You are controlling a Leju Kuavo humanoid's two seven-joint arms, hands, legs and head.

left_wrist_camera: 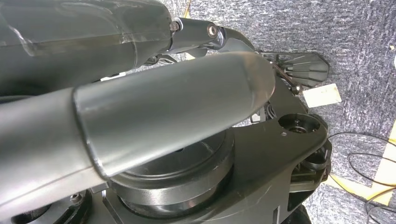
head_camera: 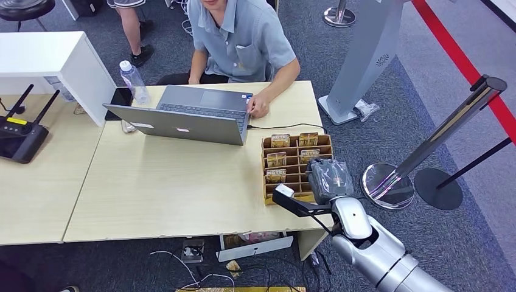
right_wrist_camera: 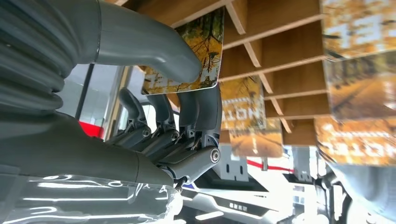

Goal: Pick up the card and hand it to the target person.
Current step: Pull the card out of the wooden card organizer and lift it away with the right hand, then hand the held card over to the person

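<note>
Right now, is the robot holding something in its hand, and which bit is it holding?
Yes. The right hand pinches a card by its lower end, thumb on its picture face, fingers behind, at the wooden rack.

One laptop [head_camera: 188, 118], one water bottle [head_camera: 134, 81], one phone [head_camera: 119, 101], one wooden card rack [head_camera: 297, 165], one router [head_camera: 21, 135]
</note>
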